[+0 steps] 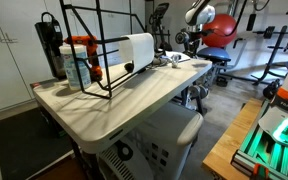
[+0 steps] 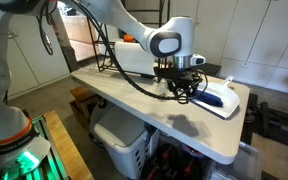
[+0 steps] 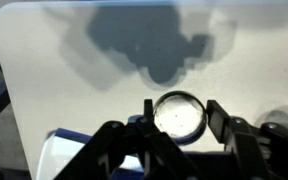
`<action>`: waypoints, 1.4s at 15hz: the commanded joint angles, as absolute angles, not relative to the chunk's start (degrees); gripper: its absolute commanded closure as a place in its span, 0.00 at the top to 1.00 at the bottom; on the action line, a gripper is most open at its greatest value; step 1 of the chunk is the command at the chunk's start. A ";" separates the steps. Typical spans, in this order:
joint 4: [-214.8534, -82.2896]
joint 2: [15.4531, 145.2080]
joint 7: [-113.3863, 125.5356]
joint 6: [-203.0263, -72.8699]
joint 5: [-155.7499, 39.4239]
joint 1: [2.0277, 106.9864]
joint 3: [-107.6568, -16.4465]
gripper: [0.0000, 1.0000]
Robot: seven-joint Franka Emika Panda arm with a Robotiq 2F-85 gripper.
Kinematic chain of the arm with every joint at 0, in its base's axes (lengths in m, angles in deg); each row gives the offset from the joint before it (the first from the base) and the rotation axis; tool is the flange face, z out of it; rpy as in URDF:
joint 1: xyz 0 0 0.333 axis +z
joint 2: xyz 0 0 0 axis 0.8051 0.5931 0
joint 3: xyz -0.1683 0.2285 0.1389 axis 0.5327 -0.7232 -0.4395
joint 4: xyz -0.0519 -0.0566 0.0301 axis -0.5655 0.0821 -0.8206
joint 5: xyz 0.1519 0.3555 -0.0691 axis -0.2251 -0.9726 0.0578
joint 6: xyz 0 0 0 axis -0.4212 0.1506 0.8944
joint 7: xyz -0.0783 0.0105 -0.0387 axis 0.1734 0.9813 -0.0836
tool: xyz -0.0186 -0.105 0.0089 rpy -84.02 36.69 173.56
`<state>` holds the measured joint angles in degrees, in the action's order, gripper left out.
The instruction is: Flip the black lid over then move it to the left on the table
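In the wrist view a round black lid [image 3: 179, 115] with a pale, shiny inner face sits between my gripper's [image 3: 181, 118] two fingers, which touch its rim on both sides. The lid is held above the cream-white table [image 3: 54, 70], where the gripper's shadow falls. In an exterior view the gripper [image 2: 181, 88] hangs over the far end of the table [image 2: 134, 105], a little above its surface. In another exterior view the gripper [image 1: 193, 52] is small at the far end of the table [image 1: 114, 105]; the lid cannot be made out there.
A white and blue flat object [image 2: 220, 97] lies beside the gripper, also in the wrist view [image 3: 69, 152]. A black wire rack [image 1: 94, 50], a white box [image 1: 136, 48], an orange power drill [image 1: 79, 55] and a black bottle [image 1: 49, 45] stand on the table's other end.
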<state>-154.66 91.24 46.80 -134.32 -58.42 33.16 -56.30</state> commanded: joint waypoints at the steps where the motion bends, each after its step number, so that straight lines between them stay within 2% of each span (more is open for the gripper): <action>1: -168.47 81.15 47.82 -138.78 -52.89 35.68 -56.75 0.30; 8: -188.23 63.67 48.58 -134.99 -37.38 43.25 -58.30 0.30; 10: -191.22 60.01 51.14 -133.73 -41.53 44.90 -60.17 0.30; 11: -186.14 65.62 48.51 -134.80 -39.99 44.14 -58.78 0.55; 16: -190.22 60.69 49.32 -134.17 -40.30 45.76 -59.67 0.55; 17: -190.23 60.70 49.47 -134.17 -40.30 45.66 -59.62 0.30; 21: -190.03 63.42 49.21 -138.78 -45.75 46.51 -59.87 0.30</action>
<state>-190.09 61.18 49.03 -135.49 -41.44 45.34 -60.27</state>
